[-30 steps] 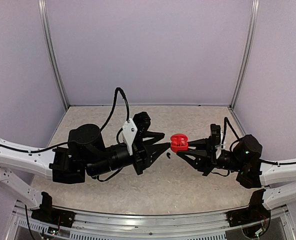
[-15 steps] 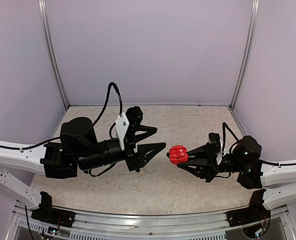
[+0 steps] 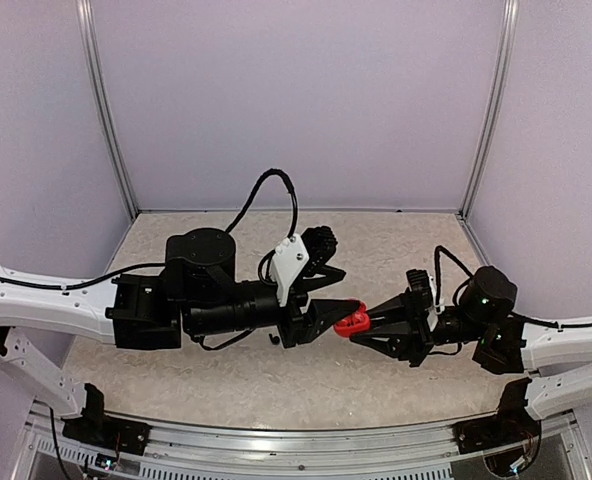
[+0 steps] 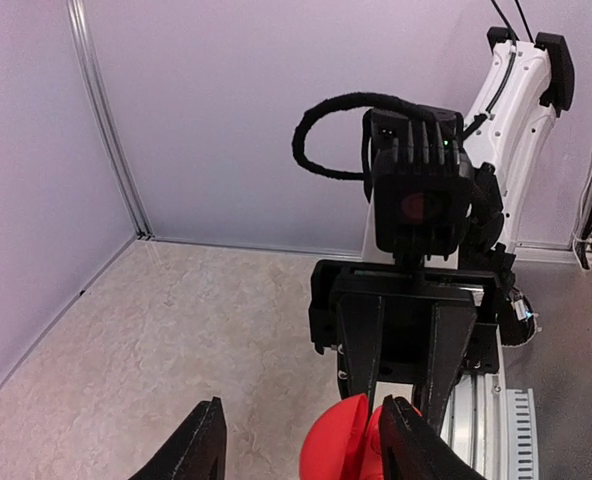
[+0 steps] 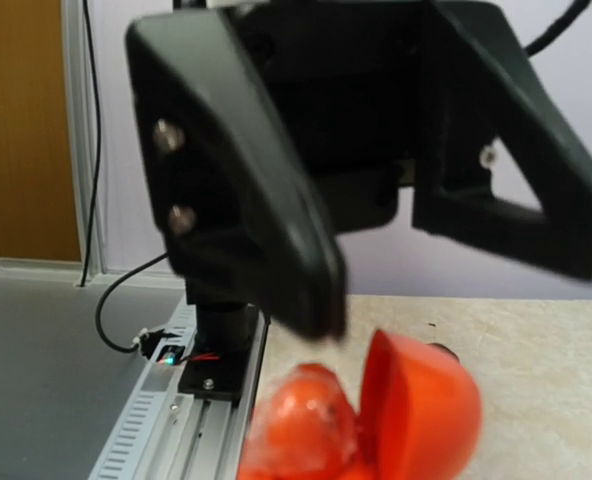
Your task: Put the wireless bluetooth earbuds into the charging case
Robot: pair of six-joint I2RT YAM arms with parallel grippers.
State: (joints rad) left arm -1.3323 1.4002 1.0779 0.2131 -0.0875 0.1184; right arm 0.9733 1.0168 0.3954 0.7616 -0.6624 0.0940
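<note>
Top view: only one w/ both arms whole. Right claw (image 3: 366,325) closed on red charging case (image 3: 351,323), gripped at its tips, up off counter (image 3: 226,370). Left claw (image 3: 351,288) approx half open, lower fingertip just over case; contact can't tell. Tiny black earbud (image 3: 273,339) on counter under left claw's wrist, behind its fingers.

Left wrist view: left claw (image 4: 306,450) fingers apart, holds nothing. Case (image 4: 341,445) btwn them, lid up. Right claw (image 4: 401,400) faces in from behind case.

Right wrist view: own fingers out of frame. Case (image 5: 376,420) blurred, lid open, just below left claw (image 5: 446,270), jaws spread.
</note>
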